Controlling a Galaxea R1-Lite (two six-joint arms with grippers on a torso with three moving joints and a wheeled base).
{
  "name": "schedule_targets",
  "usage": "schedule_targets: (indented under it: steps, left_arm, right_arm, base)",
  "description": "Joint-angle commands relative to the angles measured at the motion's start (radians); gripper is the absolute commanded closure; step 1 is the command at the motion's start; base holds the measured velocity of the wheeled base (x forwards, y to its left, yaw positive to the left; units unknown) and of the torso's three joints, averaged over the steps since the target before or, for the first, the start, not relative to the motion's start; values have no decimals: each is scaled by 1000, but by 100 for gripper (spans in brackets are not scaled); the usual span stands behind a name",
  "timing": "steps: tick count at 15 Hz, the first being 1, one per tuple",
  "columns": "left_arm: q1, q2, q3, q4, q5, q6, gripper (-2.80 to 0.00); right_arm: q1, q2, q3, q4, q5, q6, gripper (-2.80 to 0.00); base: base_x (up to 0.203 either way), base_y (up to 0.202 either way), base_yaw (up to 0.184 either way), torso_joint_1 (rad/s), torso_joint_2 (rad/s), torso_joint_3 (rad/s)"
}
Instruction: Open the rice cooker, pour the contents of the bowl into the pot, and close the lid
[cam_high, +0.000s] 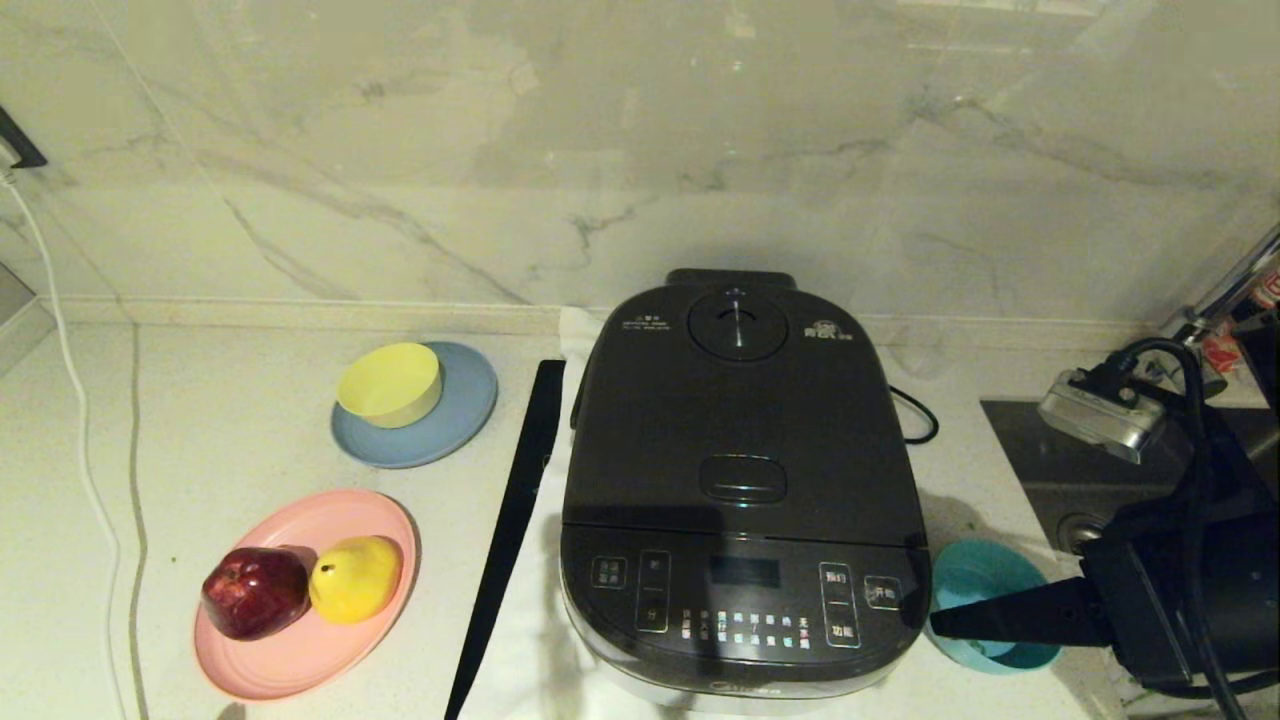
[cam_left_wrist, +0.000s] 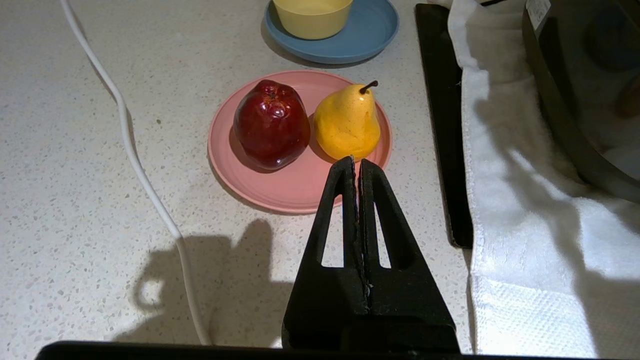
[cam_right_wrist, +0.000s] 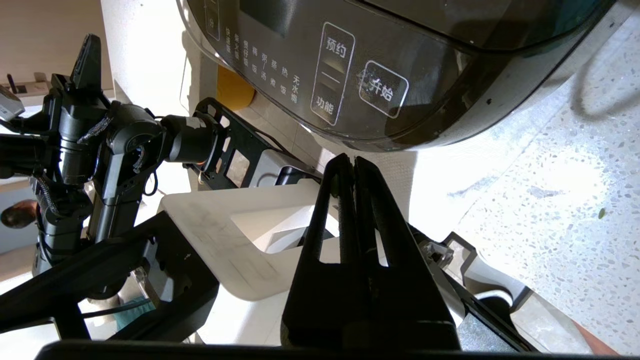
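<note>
The rice cooker (cam_high: 742, 490) sits at the centre of the counter (cam_high: 230, 440) on a white towel (cam_left_wrist: 525, 210), its lid (cam_high: 738, 420) down flat and the release button (cam_high: 742, 478) facing up. The teal bowl (cam_high: 985, 580) rests on the counter just beside the cooker, at its 4 o'clock.

The right gripper (cam_high: 940, 622) hovers well above the counter with its 2 fingers pressed together on nothing, tips pointing toward 9 o'clock at the cooker's front corner. In the right wrist view those tips (cam_right_wrist: 352, 162) sit just below the button panel (cam_right_wrist: 350, 75).

The left gripper (cam_left_wrist: 356, 162) hovers off the cooker's 8 o'clock, fingers likewise closed and empty, just short of the pink plate (cam_left_wrist: 280, 192) holding 1 apple (cam_left_wrist: 271, 124) and 1 pear (cam_left_wrist: 347, 122).
</note>
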Motion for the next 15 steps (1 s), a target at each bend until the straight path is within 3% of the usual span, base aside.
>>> schedule_targets:
  steps: [1,15]
  left_arm:
    - [0,-1,3,0,1,-1,0]
    - [0,-1,3,0,1,-1,0]
  right_arm:
    - [3,18,-2,1,3,2,0]
    - [2,44,-31,-25,3,22,0]
  base:
    - [0,0,0,0,0,0]
    - [0,0,0,0,0,0]
